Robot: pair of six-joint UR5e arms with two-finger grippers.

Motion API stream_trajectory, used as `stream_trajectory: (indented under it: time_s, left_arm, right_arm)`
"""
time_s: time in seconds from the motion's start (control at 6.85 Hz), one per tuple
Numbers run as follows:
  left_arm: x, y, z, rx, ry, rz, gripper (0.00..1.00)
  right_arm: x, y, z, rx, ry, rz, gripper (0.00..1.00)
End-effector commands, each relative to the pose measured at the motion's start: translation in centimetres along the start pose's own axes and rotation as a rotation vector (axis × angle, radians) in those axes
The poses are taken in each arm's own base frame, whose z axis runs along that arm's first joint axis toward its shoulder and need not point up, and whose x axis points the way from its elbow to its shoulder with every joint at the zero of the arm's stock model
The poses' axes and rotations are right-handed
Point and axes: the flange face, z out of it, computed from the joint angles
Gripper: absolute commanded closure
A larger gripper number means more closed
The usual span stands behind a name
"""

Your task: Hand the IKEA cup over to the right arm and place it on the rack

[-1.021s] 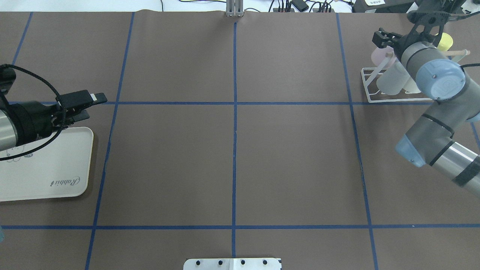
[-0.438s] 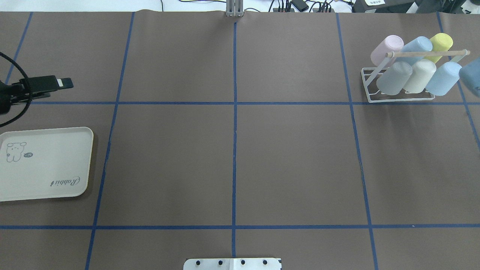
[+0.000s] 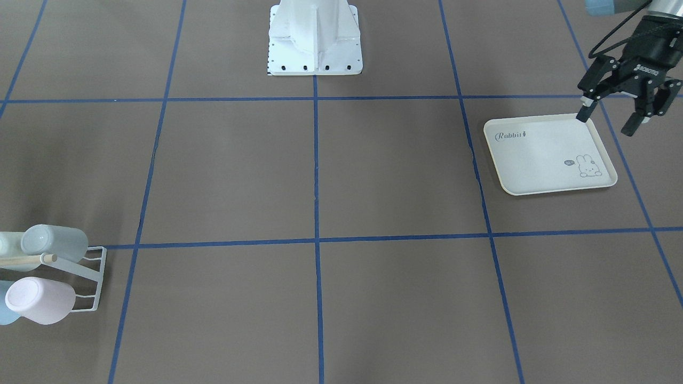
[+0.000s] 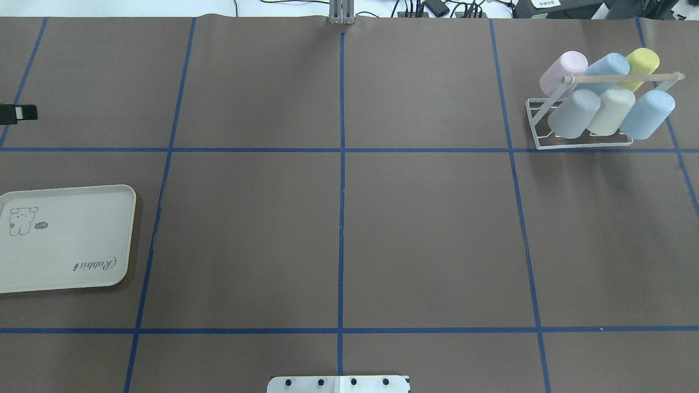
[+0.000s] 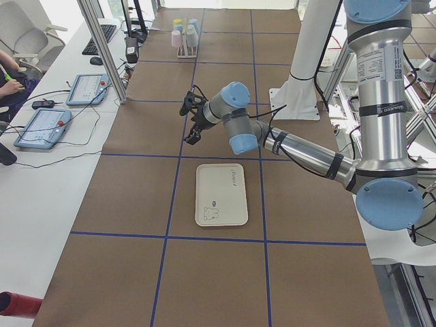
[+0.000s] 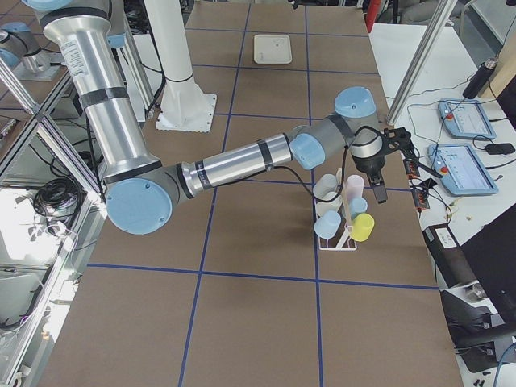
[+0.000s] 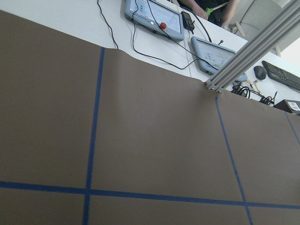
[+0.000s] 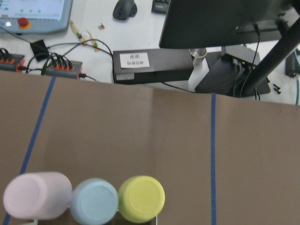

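The white wire rack (image 4: 579,144) with a wooden rod (image 4: 622,78) stands at the far right and holds several upturned cups: pink (image 4: 562,71), blue (image 4: 606,64), yellow (image 4: 641,60), grey (image 4: 573,112), cream (image 4: 610,109) and light blue (image 4: 647,113). My right gripper (image 6: 379,181) shows only in the exterior right view, just beyond the rack (image 6: 339,242); it is open. My left gripper (image 3: 607,122) is open and empty, above the far corner of the tray (image 3: 549,154). No cup is in either gripper.
The cream rabbit-print tray (image 4: 65,240) lies bare at the near left. One left fingertip (image 4: 24,113) pokes in at the overhead view's left edge. The robot's white base (image 3: 315,37) stands at the near middle edge. Blue tape lines cross the brown table.
My right arm has pulled away from over the rack and left the overhead view. My left gripper has drawn back to the left, off the tray, almost out of that view.
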Motion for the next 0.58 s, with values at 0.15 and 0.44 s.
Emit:
stream_trajectory:
  time_s: [0.15,0.44]
  left_arm:
    - [-10.0,-0.3,-2.1,-0.063,-0.137,0.253,0.00]
    - [-13.4,-0.9,-4.5,-0.040,-0.134,0.201,0.00]
  right_arm:
    - [7.3,9.7,4.2,-0.190,-0.070,-0.119,0.00]
    - [6.8,8.9,3.9,-0.167,-0.057,-0.134,0.00]
